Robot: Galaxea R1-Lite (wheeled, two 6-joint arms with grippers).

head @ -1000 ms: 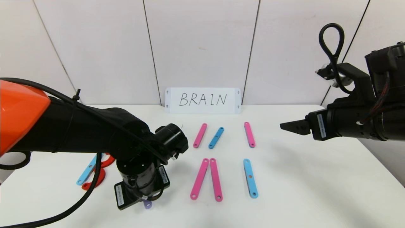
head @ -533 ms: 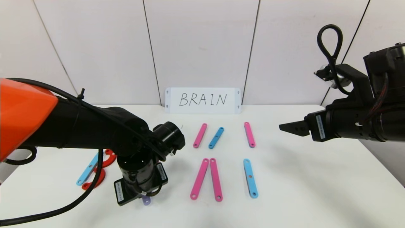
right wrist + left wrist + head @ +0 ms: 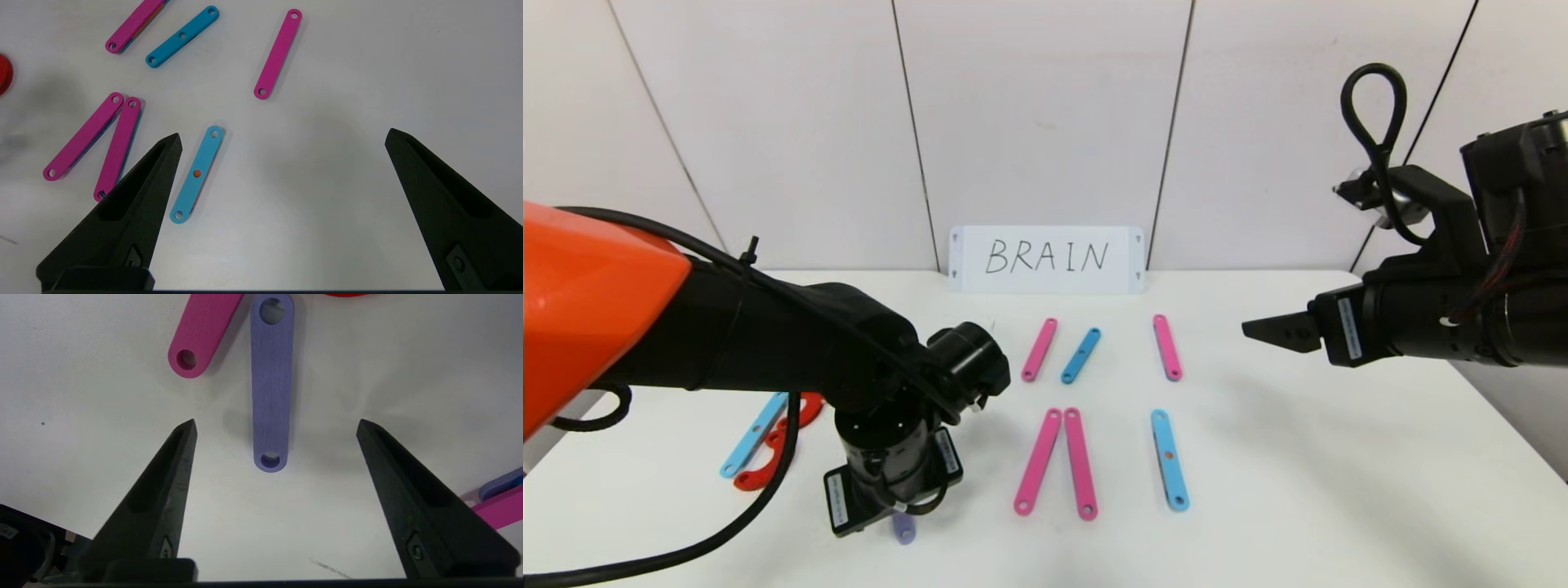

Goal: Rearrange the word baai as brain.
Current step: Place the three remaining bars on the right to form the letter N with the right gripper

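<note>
My left gripper (image 3: 889,513) points down at the table's front left, open and empty (image 3: 276,424). A purple strip (image 3: 271,384) lies flat between and just beyond its fingertips, untouched; its end shows in the head view (image 3: 903,529). A pink strip (image 3: 202,332) lies beside it, and a red piece (image 3: 343,295) shows at the edge. A blue strip (image 3: 754,433) with red half-rings (image 3: 772,467) lies at far left. Two pink strips (image 3: 1037,461) form a peak, with a blue strip (image 3: 1170,460) to their right. My right gripper (image 3: 1270,331) hovers open (image 3: 284,136) at the right.
A white card with handwritten BRAIN (image 3: 1045,259) stands against the back wall. In front of it lie a pink strip (image 3: 1039,349), a blue strip (image 3: 1081,355) and a pink strip (image 3: 1166,347). Another purple and pink strip (image 3: 496,498) show in the left wrist view.
My left gripper has opened over the purple strip. The right arm has hardly moved. The purple strip has moved slightly toward the front; the other strips stay in place.
</note>
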